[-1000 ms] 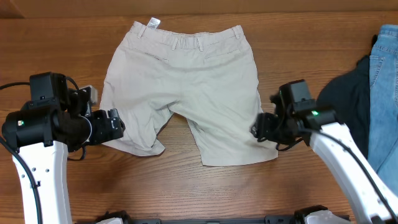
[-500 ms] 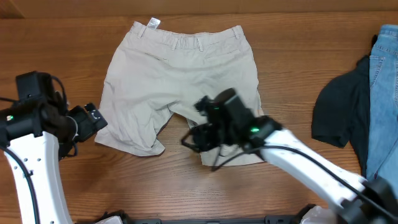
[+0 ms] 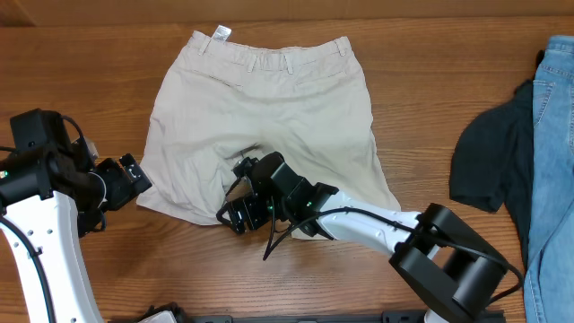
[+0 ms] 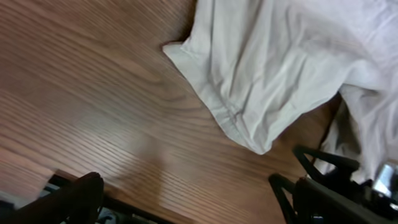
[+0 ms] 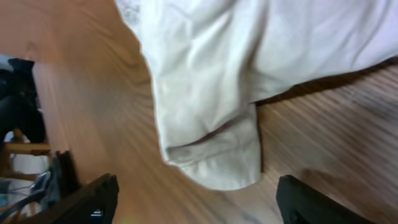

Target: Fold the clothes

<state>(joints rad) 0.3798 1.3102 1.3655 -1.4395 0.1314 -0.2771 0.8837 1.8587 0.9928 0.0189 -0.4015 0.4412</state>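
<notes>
The beige shorts [image 3: 269, 108] lie spread flat on the wooden table [image 3: 430, 54], with the waistband on the side far from the arms. The left gripper [image 3: 134, 176] is just beside the left leg hem of the shorts, wide open and holding nothing. The right gripper [image 3: 235, 213] reaches across to the same leg, near the crotch. It is also wide open, and the hem lies in front of it, not pinched. A dark garment [image 3: 489, 161] and jeans [image 3: 552, 135] lie well to the right of the shorts.

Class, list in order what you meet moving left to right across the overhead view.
Left gripper → beige shorts → dark navy garment → blue jeans. The right gripper overlaps the shorts, so it is left out.
</notes>
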